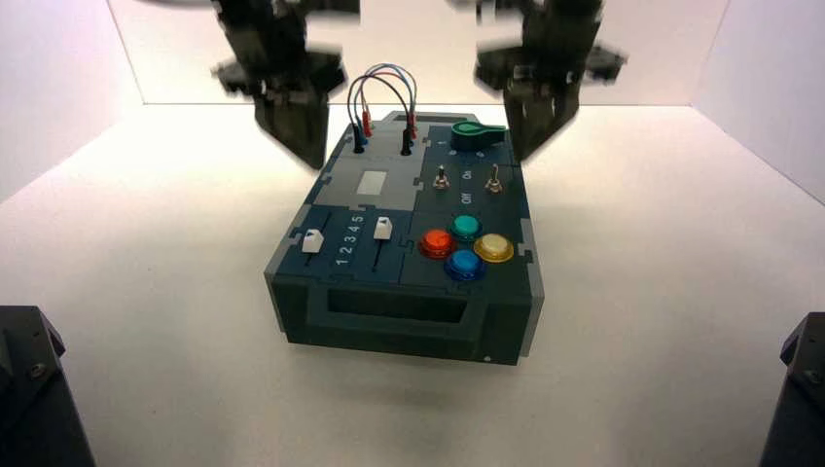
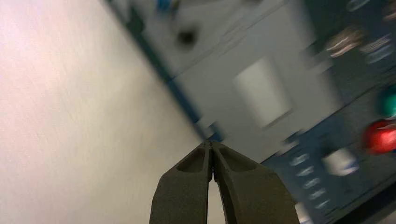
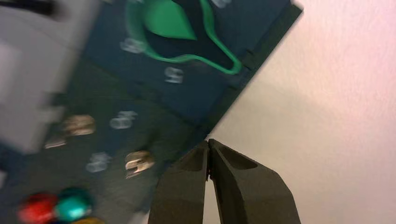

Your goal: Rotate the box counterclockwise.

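The dark teal and grey box (image 1: 409,243) stands in the middle of the white table, its handle end toward me, with four coloured buttons (image 1: 465,248), two white sliders, two toggle switches, a green dial (image 1: 475,134) and looped wires (image 1: 384,97) at the far end. My left gripper (image 1: 313,154) is shut and empty, its tips by the box's far left edge (image 2: 205,133). My right gripper (image 1: 520,151) is shut and empty, its tips by the box's far right edge near the green dial (image 3: 180,28).
White walls close the table at the back and sides. Two dark arm bases sit at the near left corner (image 1: 34,389) and the near right corner (image 1: 793,389). Bare white table (image 1: 662,292) lies on both sides of the box.
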`<state>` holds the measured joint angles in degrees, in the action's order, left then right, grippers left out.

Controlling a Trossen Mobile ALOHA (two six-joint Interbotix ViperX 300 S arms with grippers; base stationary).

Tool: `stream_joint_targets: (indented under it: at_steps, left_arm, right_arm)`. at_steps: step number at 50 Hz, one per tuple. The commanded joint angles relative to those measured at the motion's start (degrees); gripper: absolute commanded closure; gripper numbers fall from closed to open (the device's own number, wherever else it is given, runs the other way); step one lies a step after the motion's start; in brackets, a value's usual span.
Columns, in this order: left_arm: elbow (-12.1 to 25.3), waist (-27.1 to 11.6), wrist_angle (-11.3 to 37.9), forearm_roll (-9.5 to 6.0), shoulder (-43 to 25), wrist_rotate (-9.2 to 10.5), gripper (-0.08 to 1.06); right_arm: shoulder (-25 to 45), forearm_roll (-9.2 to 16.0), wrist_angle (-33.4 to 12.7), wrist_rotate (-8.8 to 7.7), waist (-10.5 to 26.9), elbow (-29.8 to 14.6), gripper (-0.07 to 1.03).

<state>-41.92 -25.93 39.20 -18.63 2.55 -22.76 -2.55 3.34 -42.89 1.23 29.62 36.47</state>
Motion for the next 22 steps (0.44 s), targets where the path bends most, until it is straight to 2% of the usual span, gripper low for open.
stream_joint_targets:
  at_steps: [1, 9, 15, 22]
  left_arm:
    - [-2.2, 3.3, -2.6, -0.26, 9.6, 2.46, 1.01]
    - [-5.7, 4.7, -5.1, 0.0, 15.7, 6.33, 1.01]
    - [-8.7, 5.2, -6.5, 0.26, 19.0, 7.56, 1.01]
    - [-9.2, 5.4, -7.4, 0.26, 19.2, 8.09, 1.01]
  right_arm:
    - [-12.4, 1.4, 0.4, 0.0, 0.8, 1.8, 0.98]
    - [-18.2, 2.3, -1.1, -0.7, 1.8, 4.9, 0.98]
    - [-21.4, 3.3, -1.7, -0.7, 3.3, 8.2, 0.98]
    - [-22.9, 3.3, -1.8, -0.79, 3.5, 9.0, 0.98]
